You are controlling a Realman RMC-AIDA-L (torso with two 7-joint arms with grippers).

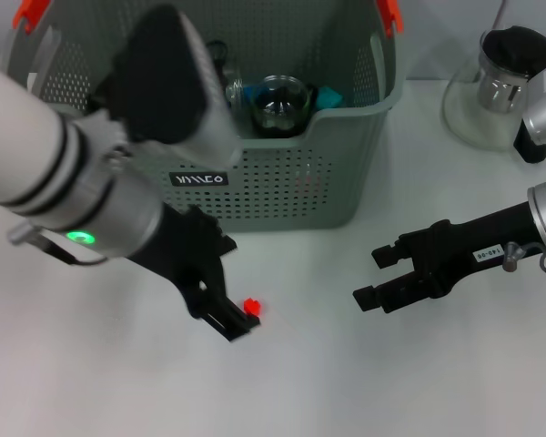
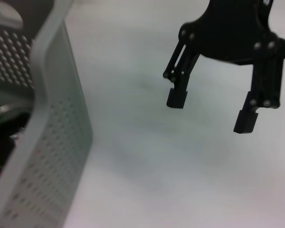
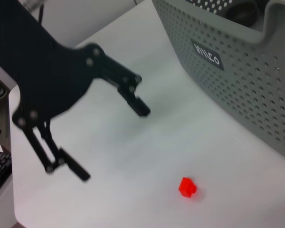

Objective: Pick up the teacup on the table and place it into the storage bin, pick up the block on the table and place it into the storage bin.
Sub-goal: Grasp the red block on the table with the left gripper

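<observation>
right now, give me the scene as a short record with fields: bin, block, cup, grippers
bin: storage bin at the table's far side, glass items inside
block: red block on the table in front of the bin, not held
cup: glass teacup already inside the bin
left gripper: left gripper open, well above the table, not yet down beside the block
right gripper: right gripper open, empty, on the block's right, apart from it
other: glass pitcher at the table's far right

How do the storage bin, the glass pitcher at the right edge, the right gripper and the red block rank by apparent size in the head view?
1. storage bin
2. glass pitcher, partly cut off, and right gripper: look similar, so left unranked
3. red block, by far the smallest
</observation>
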